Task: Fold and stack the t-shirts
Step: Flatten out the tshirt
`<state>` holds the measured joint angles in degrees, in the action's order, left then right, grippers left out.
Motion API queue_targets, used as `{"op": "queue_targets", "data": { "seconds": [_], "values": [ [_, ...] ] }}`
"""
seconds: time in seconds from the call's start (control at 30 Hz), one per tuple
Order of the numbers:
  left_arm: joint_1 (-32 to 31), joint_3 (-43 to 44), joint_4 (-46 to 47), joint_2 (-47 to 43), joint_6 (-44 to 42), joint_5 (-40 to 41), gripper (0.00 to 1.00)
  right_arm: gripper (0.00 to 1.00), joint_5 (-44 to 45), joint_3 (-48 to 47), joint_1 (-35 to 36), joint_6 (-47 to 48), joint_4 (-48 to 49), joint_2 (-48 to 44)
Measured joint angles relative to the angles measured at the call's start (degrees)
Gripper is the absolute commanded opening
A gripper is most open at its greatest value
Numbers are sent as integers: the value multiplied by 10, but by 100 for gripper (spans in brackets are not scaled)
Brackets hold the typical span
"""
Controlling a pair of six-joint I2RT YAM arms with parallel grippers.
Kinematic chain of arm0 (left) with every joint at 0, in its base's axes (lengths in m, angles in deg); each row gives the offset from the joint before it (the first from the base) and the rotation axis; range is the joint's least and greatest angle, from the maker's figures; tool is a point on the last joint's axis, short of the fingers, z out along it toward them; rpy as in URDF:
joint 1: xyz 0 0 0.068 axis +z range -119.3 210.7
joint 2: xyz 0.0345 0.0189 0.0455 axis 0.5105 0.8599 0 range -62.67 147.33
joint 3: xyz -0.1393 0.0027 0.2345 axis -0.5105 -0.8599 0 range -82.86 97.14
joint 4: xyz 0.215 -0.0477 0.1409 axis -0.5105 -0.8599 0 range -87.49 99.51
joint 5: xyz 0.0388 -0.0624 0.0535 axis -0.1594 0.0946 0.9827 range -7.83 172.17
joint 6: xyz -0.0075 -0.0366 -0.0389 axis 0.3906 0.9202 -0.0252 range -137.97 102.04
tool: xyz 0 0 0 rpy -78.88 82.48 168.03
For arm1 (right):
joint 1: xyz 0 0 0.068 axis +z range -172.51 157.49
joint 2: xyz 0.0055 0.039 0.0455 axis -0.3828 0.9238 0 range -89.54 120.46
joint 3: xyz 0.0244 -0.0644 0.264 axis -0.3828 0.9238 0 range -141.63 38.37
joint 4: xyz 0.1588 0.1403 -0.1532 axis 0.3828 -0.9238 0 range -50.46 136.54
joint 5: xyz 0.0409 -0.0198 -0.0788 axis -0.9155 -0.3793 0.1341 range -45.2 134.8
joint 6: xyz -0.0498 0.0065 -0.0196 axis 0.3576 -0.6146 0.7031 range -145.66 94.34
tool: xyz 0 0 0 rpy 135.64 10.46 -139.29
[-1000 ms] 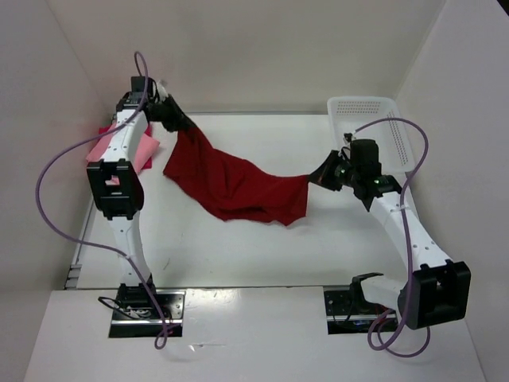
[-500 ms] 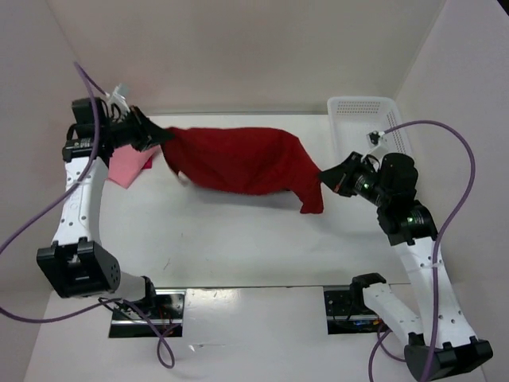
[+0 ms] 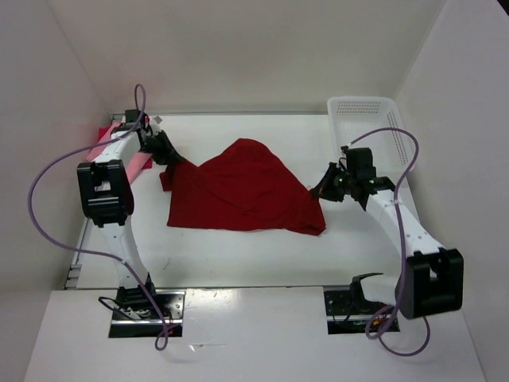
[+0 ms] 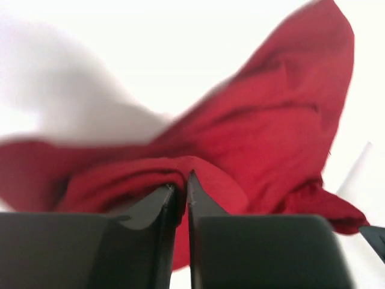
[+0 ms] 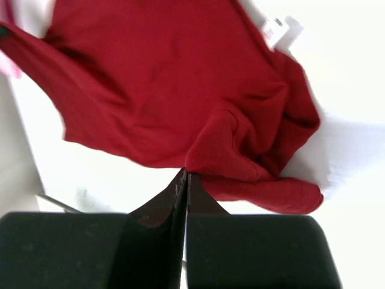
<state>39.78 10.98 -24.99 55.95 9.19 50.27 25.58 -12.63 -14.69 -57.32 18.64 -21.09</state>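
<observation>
Top view: dark red t-shirt [image 3: 242,191] spread flat left of basket [image 3: 374,119], left gripper [image 3: 171,155] and right gripper [image 3: 318,189] pinching its 2 sides | Left wrist: jaws almost closed, clamping a fold | Right wrist: jaws closed on fabric; white tag [image 5: 277,29], writing unreadable

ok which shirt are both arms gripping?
The dark red shirt, spread mid-table, pinched at opposite edges by left fingers and right fingers. The pink shirts lie ungripped at far left.
</observation>
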Motion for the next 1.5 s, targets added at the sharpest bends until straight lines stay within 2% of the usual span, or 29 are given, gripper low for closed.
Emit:
{"op": "queue_targets", "data": {
  "seconds": [0.07, 0.13, 0.17, 0.2, 0.27, 0.37, 0.4, 0.47, 0.5, 0.57, 0.63, 0.67, 0.83, 1.27, 1.33, 1.4, 1.43, 1.5],
  "values": [
    [-10, 27, 7, 25, -1, 19, 35, 0, 2, -1, -1, 0, 10, 41],
    [-19, 30, 8, 32, 0, 42, 60, 0, 10, -1, -1, 0, 15, 67],
    [-21, 28, 6, 30, 1, 53, 89, 0, 15, -1, -1, 0, 16, 72],
    [-22, 21, 10, 23, 0, 65, 100, 0, 19, -1, -1, 0, 16, 74],
    [-19, -23, 31, -18, 10, 94, 100, 0, 25, -1, -1, 0, 18, 71],
    [-11, -149, 57, -146, 24, 132, 100, 0, 30, -1, -1, 0, 20, 64],
    [-6, -191, 64, -200, 31, 139, 93, 0, 29, -1, -1, 0, 21, 62],
    [1, -259, 80, -303, 46, 145, 57, 0, 28, -1, -1, 0, 22, 56],
    [3, -288, 87, -348, 54, 147, 44, 0, 25, -1, -1, -2, 22, 54],
    [5, -339, 95, -422, 69, 150, 30, 0, 20, 0, -1, -2, 23, 48],
    [5, -396, 103, -468, 89, 152, 30, 0, 12, 5, -1, -4, 29, 38],
    [5, -419, 104, -473, 96, 152, 33, 0, 8, 7, -1, -5, 30, 34],
    [5, -533, 98, -454, 155, 174, 44, 0, -8, 18, -1, -9, 35, 18],
    [5, -586, 167, -396, 256, 210, 46, 0, -27, 35, -1, -11, 44, 1],
    [5, -586, 188, -388, 271, 210, 42, 0, -28, 35, -1, -11, 44, 0],
    [5, -586, 206, -380, 282, 210, 34, 0, -30, 37, -1, -11, 45, -2],
    [5, -586, 215, -374, 286, 211, 18, 0, -32, 38, -1, -12, 45, -2],
    [5, -583, 226, -361, 293, 213, 2, 0, -34, 38, -1, -15, 45, -2]
  ]
}}
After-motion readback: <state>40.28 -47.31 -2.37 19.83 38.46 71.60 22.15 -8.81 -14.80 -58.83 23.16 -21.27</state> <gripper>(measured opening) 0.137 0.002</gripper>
